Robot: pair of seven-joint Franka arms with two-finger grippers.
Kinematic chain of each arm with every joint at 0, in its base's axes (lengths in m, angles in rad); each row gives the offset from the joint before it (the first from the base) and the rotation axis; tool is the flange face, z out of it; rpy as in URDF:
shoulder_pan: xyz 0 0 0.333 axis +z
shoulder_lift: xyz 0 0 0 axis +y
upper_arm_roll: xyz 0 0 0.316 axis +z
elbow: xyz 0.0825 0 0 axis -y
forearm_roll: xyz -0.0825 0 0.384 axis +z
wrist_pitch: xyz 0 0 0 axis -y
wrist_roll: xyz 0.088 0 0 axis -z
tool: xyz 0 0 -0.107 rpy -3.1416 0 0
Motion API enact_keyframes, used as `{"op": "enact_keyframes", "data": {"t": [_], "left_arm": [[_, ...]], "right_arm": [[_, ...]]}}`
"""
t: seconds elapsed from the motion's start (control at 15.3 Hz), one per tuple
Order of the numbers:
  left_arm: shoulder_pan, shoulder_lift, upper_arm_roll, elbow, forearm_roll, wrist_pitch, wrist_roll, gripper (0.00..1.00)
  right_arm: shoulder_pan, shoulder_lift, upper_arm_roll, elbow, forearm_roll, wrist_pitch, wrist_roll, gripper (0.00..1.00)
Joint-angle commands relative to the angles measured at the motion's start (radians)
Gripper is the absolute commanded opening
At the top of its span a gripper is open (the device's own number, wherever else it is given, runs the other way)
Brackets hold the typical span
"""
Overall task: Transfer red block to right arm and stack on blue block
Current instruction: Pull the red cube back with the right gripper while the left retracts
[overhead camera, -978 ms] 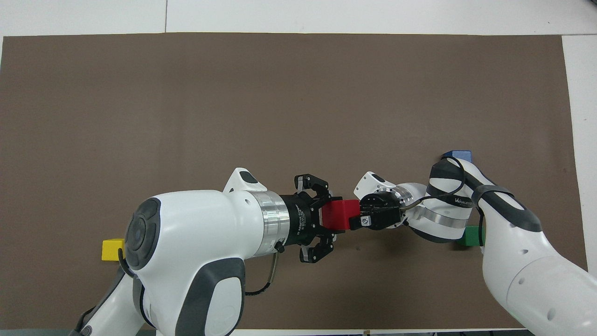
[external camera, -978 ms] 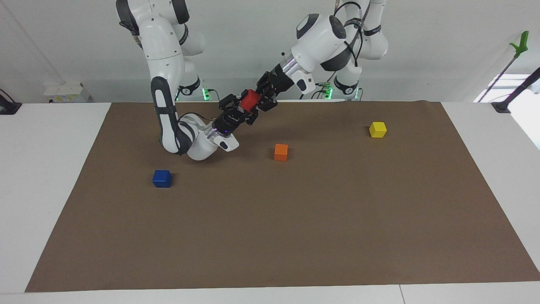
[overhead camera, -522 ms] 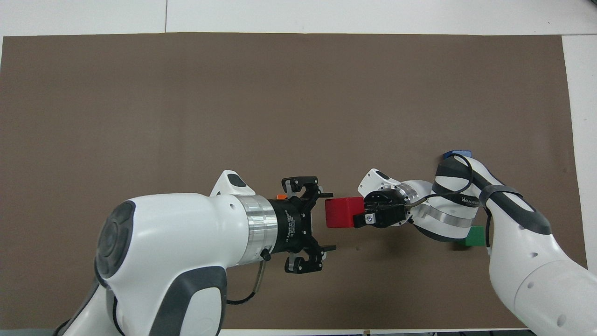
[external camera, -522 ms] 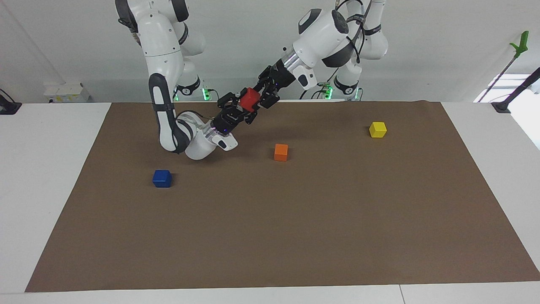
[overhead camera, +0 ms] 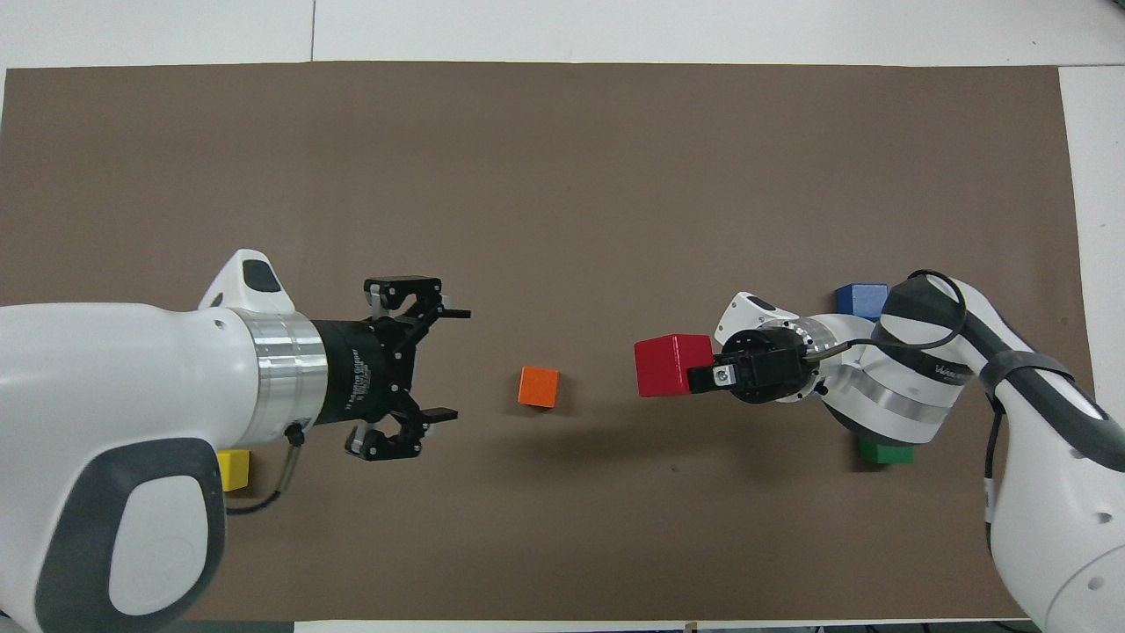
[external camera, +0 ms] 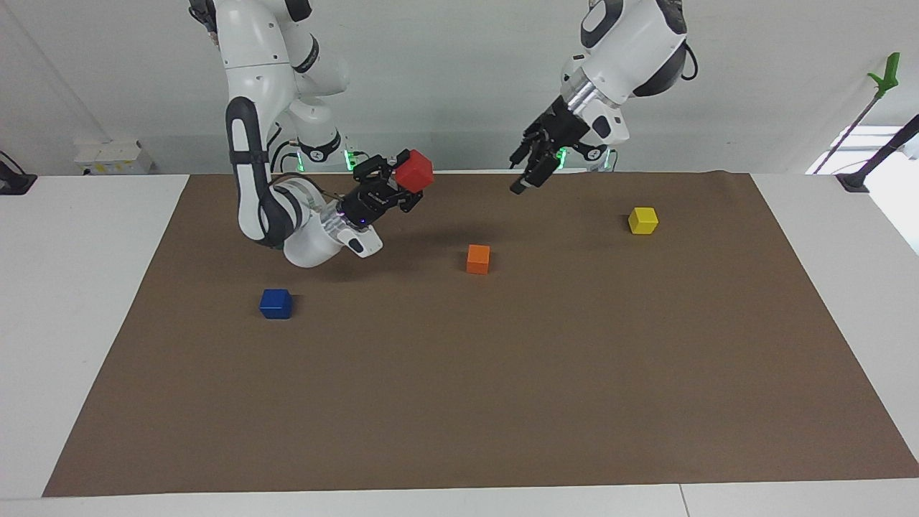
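Handover looks done: the right gripper [external camera: 404,184] is clenched on the red block [external camera: 414,169], holding it in the air over the mat [external camera: 502,402] near the robots' edge of the desk. The left gripper [external camera: 530,167] hangs released, well apart, over the mat between the orange cube [external camera: 478,258] and the yellow cube [external camera: 642,220]. Next the block must go to the blue block [external camera: 276,303], toward the right arm's end. Turn the wrist so the block hangs square, centre it above, lower straight until faces meet, then let go.
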Motion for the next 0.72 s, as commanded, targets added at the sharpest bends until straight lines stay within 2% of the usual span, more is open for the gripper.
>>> {"op": "enact_keyframes", "data": {"t": [0.0, 0.13, 0.33, 0.52, 0.59, 0.65], "left_arm": [[0.122, 0.011, -0.009, 0.001, 0.16, -0.076, 0.295, 1.0], [0.199, 0.013, -0.009, 0.004, 0.303, -0.112, 0.593, 1.0], [0.311, 0.011, -0.009, 0.015, 0.429, -0.179, 0.902, 1.0], [0.362, 0.02, -0.009, 0.03, 0.52, -0.183, 1.172, 1.0], [0.356, 0.072, -0.009, 0.082, 0.575, -0.21, 1.215, 1.0], [0.348, 0.148, -0.01, 0.18, 0.624, -0.272, 1.223, 1.0]], "right_arm": [[-0.084, -0.115, 0.001, 0.024, -0.143, 0.106, 0.141, 0.0], [-0.136, -0.189, 0.001, 0.047, -0.22, 0.166, 0.246, 0.0], [-0.198, -0.264, -0.003, 0.119, -0.378, 0.206, 0.387, 0.0], [-0.251, -0.284, -0.003, 0.231, -0.633, 0.222, 0.432, 0.0], [-0.258, -0.289, -0.003, 0.269, -0.755, 0.237, 0.429, 0.0], [-0.259, -0.304, -0.003, 0.303, -0.848, 0.254, 0.438, 0.0]]}}
